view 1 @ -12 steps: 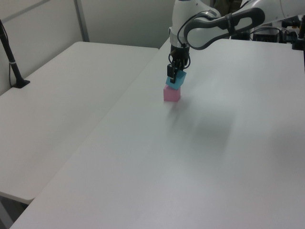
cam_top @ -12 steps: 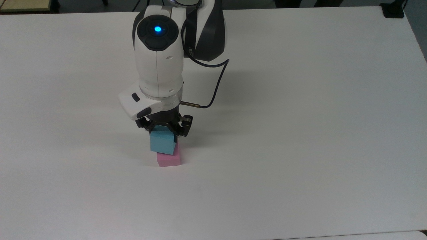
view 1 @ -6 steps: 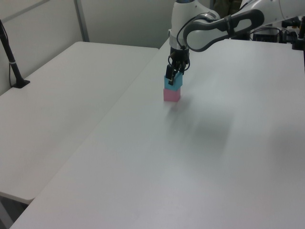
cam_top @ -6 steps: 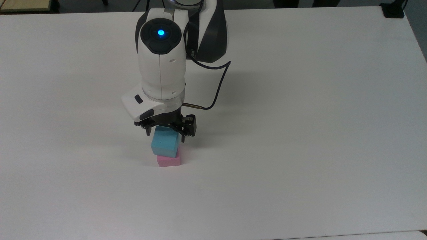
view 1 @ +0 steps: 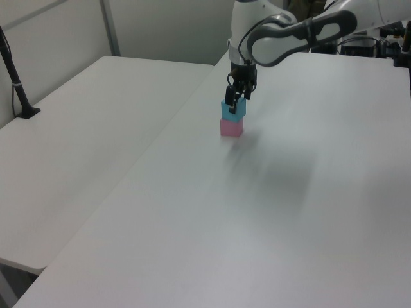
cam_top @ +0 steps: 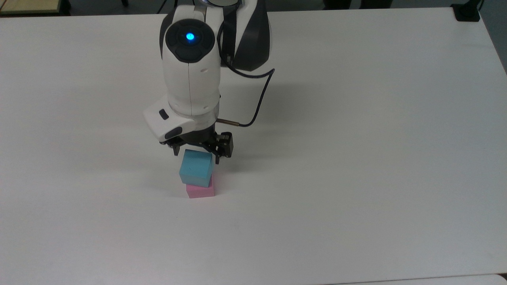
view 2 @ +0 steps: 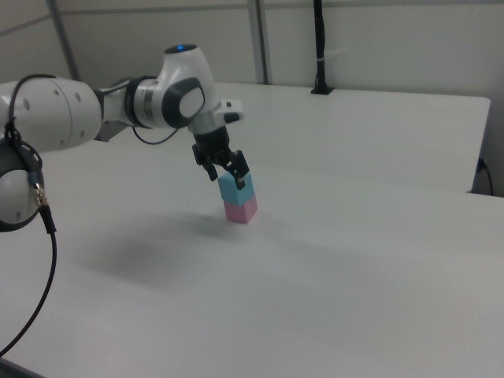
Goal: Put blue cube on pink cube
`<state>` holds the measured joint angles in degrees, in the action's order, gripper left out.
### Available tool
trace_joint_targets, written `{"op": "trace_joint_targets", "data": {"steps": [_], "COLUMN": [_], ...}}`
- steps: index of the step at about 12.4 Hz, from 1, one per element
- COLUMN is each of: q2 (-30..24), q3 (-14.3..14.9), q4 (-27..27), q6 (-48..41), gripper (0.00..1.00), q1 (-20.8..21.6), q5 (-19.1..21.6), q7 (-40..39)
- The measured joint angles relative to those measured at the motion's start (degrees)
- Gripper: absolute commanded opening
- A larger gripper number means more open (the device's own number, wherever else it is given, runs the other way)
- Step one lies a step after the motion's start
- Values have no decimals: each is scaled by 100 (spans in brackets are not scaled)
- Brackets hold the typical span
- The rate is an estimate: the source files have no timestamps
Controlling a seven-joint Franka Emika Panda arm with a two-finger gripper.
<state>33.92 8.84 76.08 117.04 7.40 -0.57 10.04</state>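
The blue cube (cam_top: 196, 168) rests squarely on the pink cube (cam_top: 201, 191) on the white table (cam_top: 356, 158). My gripper (cam_top: 197, 155) hovers just above the blue cube, open, its black fingers spread to either side of the cube's top and not touching it. In the left view the blue cube (view 1: 233, 111) stacked on the pink cube (view 1: 231, 128) sits directly under the gripper (view 1: 236, 99). The right view has the blue cube (view 2: 236, 189) on the pink cube (view 2: 240, 209), with the gripper (view 2: 224, 173) at its upper edge.
A black cable (cam_top: 257, 107) loops off the wrist. A black mount (cam_top: 467, 12) sits at the table's far corner on the top view's right. A second white table (view 1: 77, 128) with a black post (view 1: 16, 77) stands on the left view's left.
The gripper opened, let go of the blue cube and rose a little. The blue cube, tilted in the grip a second ago, now sits level on the pink cube.
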Motion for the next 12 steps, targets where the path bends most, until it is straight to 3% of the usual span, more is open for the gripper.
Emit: {"op": "trace_joint_targets", "data": {"steps": [5,8,12], "q2": [-1412,-2444,-3612], "q3": [-1,-1,3], "q4": [-28,553,1537], "q6": [-1929,-2486,-2519], "gripper": [100,100,100], "q1": [130,171,253], "q5": [168,168,167], "q7": [9,-145,-329]}}
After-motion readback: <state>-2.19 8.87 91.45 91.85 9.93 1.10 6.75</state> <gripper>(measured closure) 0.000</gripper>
